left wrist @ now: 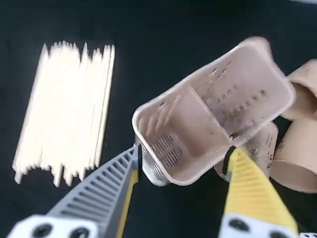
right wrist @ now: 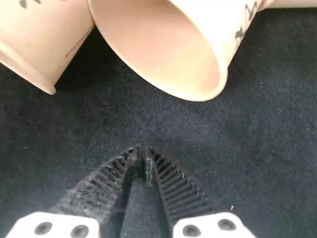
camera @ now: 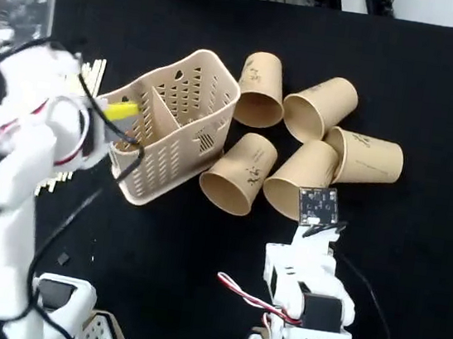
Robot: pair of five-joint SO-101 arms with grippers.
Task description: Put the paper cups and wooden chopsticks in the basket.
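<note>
The beige slotted basket point(camera: 174, 125) with a middle divider lies tilted on the black cloth. My left gripper point(left wrist: 183, 151) is open, its grey finger point(left wrist: 106, 183) and yellow finger point(left wrist: 247, 188) straddling the basket's point(left wrist: 208, 119) near end. A flat bundle of wooden chopsticks point(left wrist: 64, 109) lies beside the basket, partly under the left arm point(camera: 91, 76). Several paper cups lie on their sides to the basket's right, among them one point(camera: 238, 174) against it and one point(camera: 300, 178) in front of the right arm. My right gripper point(right wrist: 143, 154) is shut and empty, just short of that cup's mouth point(right wrist: 163, 44).
A second cup point(right wrist: 39, 34) lies beside the one ahead of the right gripper. Three more cups point(camera: 260, 90) point(camera: 320, 108) point(camera: 366, 159) lie farther back. The left wrist camera's mount shows at the far left. Both arm bases stand at the near edge.
</note>
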